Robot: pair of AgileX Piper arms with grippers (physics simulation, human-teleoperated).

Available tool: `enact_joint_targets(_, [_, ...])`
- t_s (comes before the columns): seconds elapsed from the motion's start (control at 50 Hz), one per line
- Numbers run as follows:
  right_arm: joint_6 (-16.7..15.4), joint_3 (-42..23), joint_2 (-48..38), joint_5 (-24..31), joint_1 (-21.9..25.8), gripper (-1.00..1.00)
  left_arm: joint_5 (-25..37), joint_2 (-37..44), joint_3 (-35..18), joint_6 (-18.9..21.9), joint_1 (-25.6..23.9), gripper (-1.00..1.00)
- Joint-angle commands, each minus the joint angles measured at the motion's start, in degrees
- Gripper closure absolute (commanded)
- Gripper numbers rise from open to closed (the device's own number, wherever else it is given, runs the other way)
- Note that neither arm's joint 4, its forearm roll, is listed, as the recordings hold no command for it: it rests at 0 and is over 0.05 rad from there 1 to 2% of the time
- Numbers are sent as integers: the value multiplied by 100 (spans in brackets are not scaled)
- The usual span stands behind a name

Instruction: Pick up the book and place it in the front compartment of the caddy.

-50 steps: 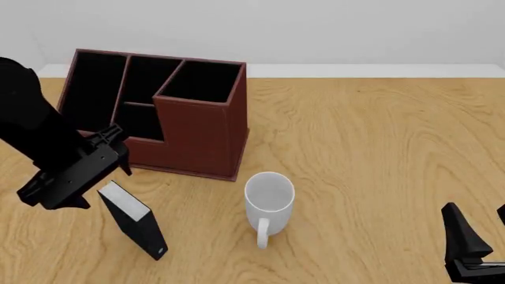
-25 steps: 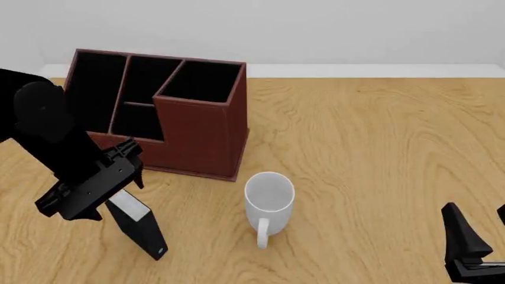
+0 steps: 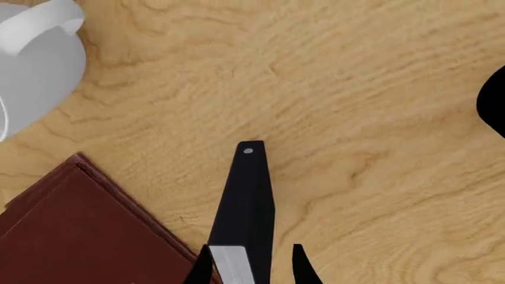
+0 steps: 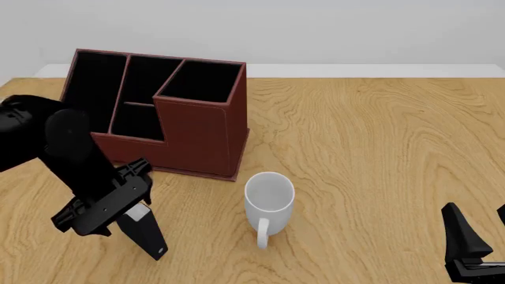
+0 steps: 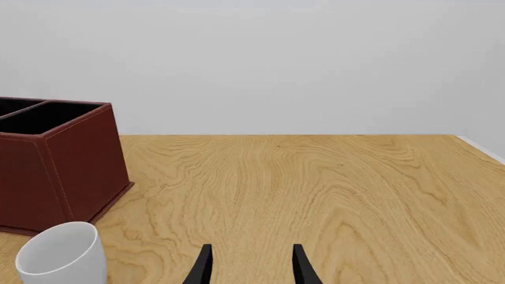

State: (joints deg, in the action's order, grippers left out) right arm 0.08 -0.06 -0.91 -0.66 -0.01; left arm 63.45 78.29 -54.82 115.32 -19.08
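The left gripper (image 4: 136,208) is lowered over the near-left part of the table, and its two fingers are placed on either side of the upper end of the book (image 4: 146,232). In the left wrist view the black fingertips (image 3: 200,269) are seen beside the white page edges, one on each side, with the jaws spread apart. Whether the pads already touch the covers cannot be told, because the contact is at the very edge of that picture. The book (image 3: 246,207) is standing on the wooden table (image 4: 379,154), tilted, with its lower corner toward the camera side.

The caddy (image 4: 170,118) is taken as the landmark. The book is found in front of it, toward its left end, close to it but apart. The caddy's low compartment, lined in black, is located on the side of the caddy that faces the book, beside the tall square section. A white mug (image 4: 268,200) is placed in front of the caddy's right corner, to the right of the book, with its handle turned toward the camera.

The right gripper (image 5: 248,269) is held low, far to the right of the caddy and well apart from it, with its fingers parted and nothing between them.
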Motion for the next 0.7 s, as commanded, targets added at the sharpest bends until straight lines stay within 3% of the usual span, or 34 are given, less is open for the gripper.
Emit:
enact_joint_targets(0.02, [0, 0, 1, 1, -2, -100, -335, 43, 445, 116, 113, -100])
enact_joint_targets(0.04, [-1, 0, -1, 0, 0, -100, -454, 49, 519, 427, 344, -100])
enact_joint_targets(0.08, [0, 0, 0, 0, 1, -100, -502, -94, 706, 468, 145, -100])
enact_joint_targets(0.12, [1, 0, 2, 1, -1, -100, -456, -65, 623, 466, 280, -100])
enact_joint_targets(0.14, [0, 0, -1, 0, 0, -100, -479, -80, 634, 467, 299, 100])
enact_joint_targets(0.4, [-1, 0, 1, 1, 0, -100, -826, -372, 678, 467, 520, 100])
enact_joint_targets(0.44, [0, 0, 3, 1, 1, -100, -715, -437, 369, -115, 167, 100])
enact_joint_targets(0.52, [1, 0, 2, 1, -1, -100, -319, -965, 447, 404, 645, 100])
enact_joint_targets(0.54, [-1, 0, 1, 0, 1, -100, -236, -1073, 391, 204, 499, 100])
enact_joint_targets(0.56, [0, 0, 0, 0, 1, -100, -461, -1388, 569, 454, 558, 100])
enact_joint_targets(0.6, [0, 0, 3, 1, -1, -100, -258, -1494, 325, -182, 290, 100])
enact_joint_targets(0.64, [0, 0, 2, 1, -3, -100, -196, -1822, 497, 431, 915, 100])
enact_joint_targets(0.66, [0, 0, 2, 1, 0, -100, -184, -1827, 279, 7, 1062, 100])
enact_joint_targets(0.68, [0, 0, 2, 1, 0, -100, -182, -1826, 276, 6, 1061, 100])
enact_joint_targets(0.7, [1, 0, 1, 0, 0, -100, -218, -1657, -147, -995, 746, 100])
